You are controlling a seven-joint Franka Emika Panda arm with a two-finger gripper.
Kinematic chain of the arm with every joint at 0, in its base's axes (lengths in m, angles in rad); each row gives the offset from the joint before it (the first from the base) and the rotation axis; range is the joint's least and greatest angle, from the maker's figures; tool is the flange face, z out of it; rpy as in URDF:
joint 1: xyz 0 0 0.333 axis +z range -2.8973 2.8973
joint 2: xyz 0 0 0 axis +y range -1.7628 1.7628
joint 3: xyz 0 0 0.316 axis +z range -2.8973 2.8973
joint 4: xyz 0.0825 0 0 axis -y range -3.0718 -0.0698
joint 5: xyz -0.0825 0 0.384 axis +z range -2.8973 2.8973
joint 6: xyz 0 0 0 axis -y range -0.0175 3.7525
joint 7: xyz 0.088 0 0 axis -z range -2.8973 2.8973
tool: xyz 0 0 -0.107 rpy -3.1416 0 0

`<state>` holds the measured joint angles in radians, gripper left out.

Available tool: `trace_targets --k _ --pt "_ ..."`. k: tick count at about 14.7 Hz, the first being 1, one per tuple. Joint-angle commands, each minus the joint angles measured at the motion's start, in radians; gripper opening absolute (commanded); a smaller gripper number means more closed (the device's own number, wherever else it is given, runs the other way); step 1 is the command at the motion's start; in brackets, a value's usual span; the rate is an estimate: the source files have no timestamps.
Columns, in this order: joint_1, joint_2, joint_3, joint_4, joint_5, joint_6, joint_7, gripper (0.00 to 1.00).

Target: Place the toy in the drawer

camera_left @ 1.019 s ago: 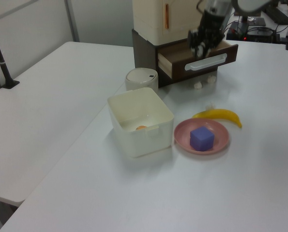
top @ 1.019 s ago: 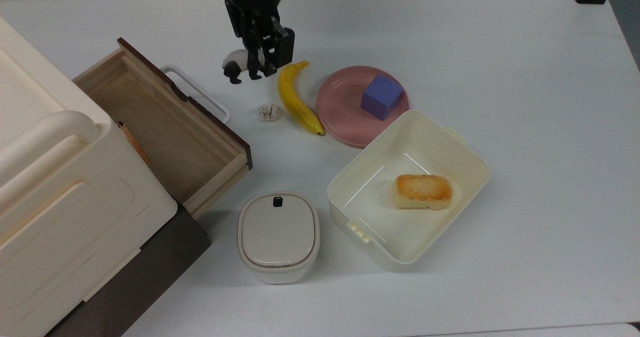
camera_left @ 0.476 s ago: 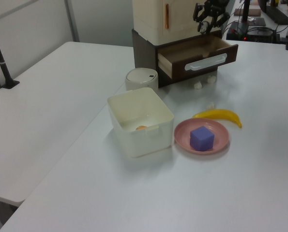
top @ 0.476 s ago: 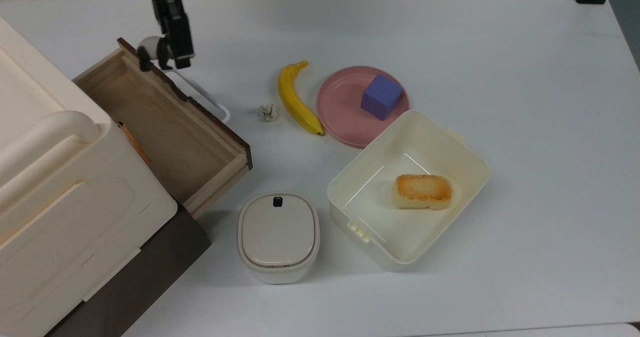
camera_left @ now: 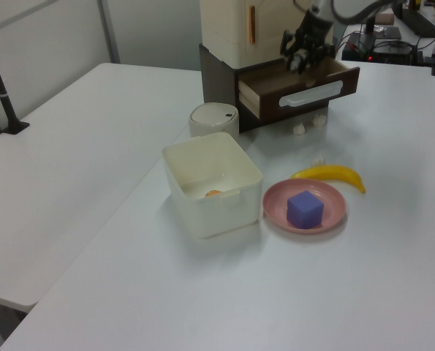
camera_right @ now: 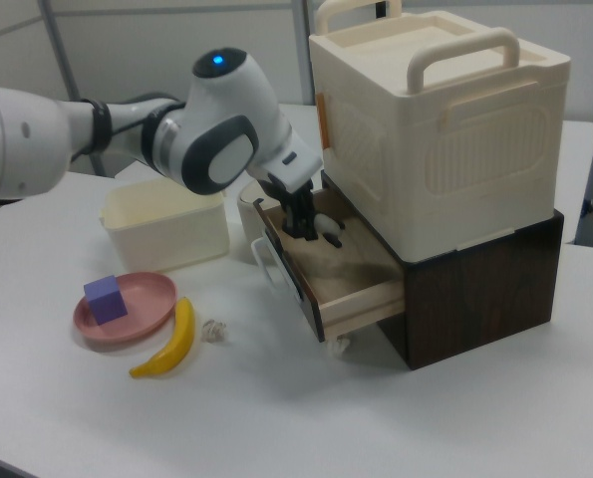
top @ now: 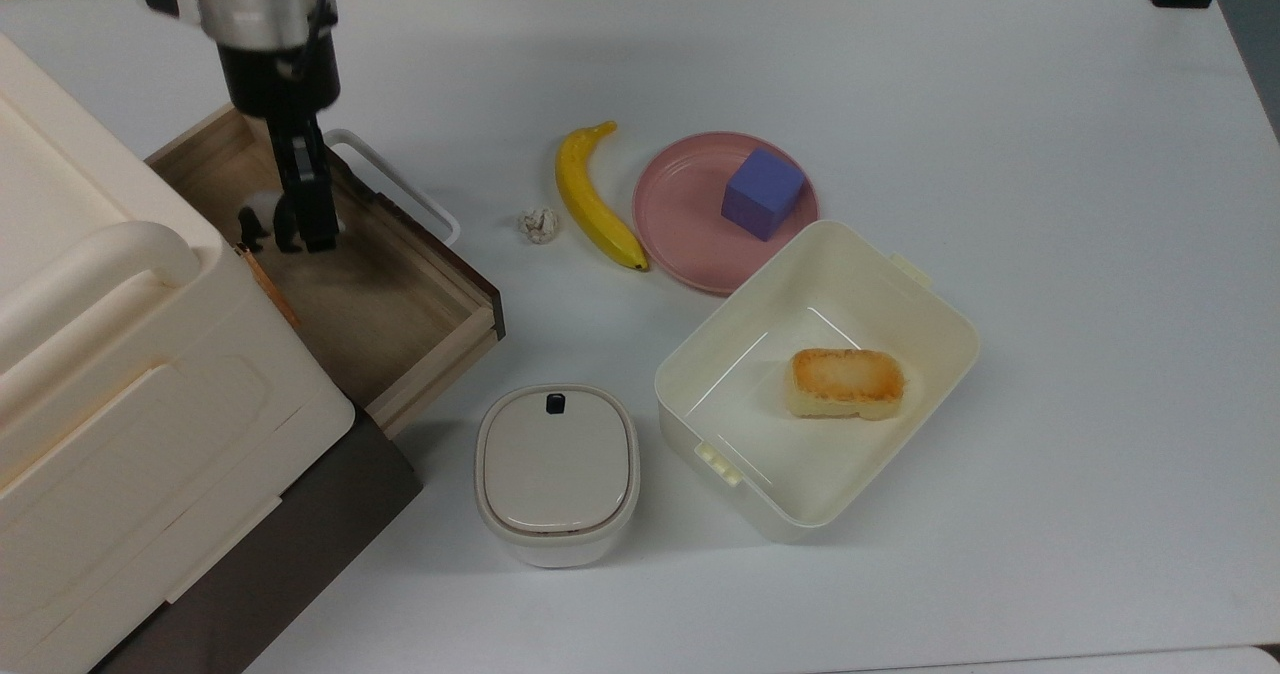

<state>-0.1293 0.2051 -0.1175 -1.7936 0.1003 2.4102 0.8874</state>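
White worktop [top: 1000, 154] spreads under everything, and your gripper [top: 303, 242] hangs fingers-down above the pulled-out drawer [top: 400, 304], closed narrowly on the toy [top: 258, 216], which is held well above the wooden floor near the back, by the cream cabinet [top: 120, 374]. You hold it that high, I judge, so it will drop into the drawer when let go. Outward, the white loop handle [top: 400, 189], wrinkled ball [top: 539, 224], banana [top: 592, 199] and cube [top: 763, 193] on its pink plate [top: 680, 244] lie apart.
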Motion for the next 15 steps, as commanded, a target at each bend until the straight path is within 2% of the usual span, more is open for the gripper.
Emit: trace_targets --k 1,2,3,4,9,13,15 --pt "-0.004 0.023 -0.025 0.011 0.012 -0.002 -0.077 0.31" --pt "-0.006 0.023 -0.036 0.01 0.019 -0.005 -0.085 0.54" --pt "-0.006 0.022 -0.044 0.008 0.019 -0.011 -0.082 0.89" --pt "-0.006 0.022 -0.045 0.008 0.019 -0.016 -0.078 1.0" --pt "-0.006 -0.001 -0.048 0.013 0.015 -0.019 -0.081 1.0" --pt "0.004 -0.093 -0.047 0.033 -0.019 -0.166 -0.088 1.0" --pt "0.004 -0.124 -0.045 0.095 -0.037 -0.325 -0.132 1.0"
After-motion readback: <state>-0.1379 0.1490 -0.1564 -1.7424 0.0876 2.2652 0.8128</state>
